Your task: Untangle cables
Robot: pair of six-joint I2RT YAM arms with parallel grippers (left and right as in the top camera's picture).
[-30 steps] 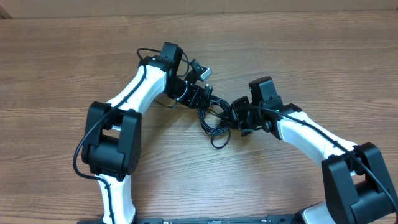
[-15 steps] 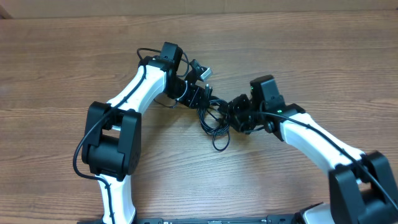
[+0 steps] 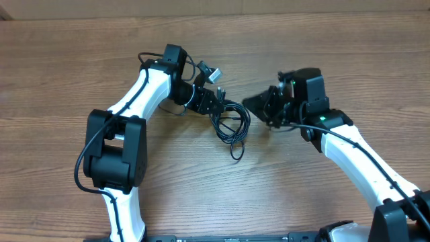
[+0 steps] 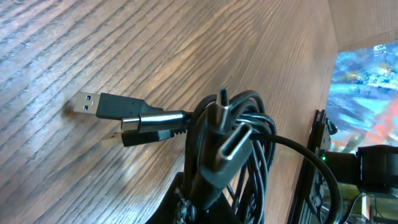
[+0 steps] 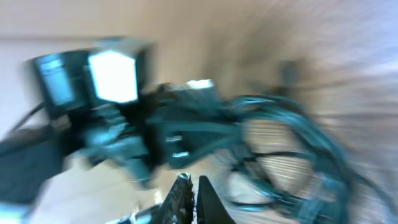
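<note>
Plainly, the cables (image 3: 230, 125) sit near the centre in the overhead view, a black coil whose long axis runs from the left gripper (image 3: 209, 102) down toward the lower middle of the frame, ending in a loose loop. That gripper is clamped on the coil's upper end; the left wrist view shows the looped cords bunched at its fingers, with three plug ends (image 4: 93, 103) sticking out toward the left of that frame over the wooden table (image 3: 67, 54). The right gripper (image 3: 254, 103) has its fingers pressed together with nothing seen between them. It lies right of the coil, tips pointing at it, with bare wood between. I judge it the arm free to take a strand. Its own view is too blurred to help. No brand, label or writing can be read
</note>
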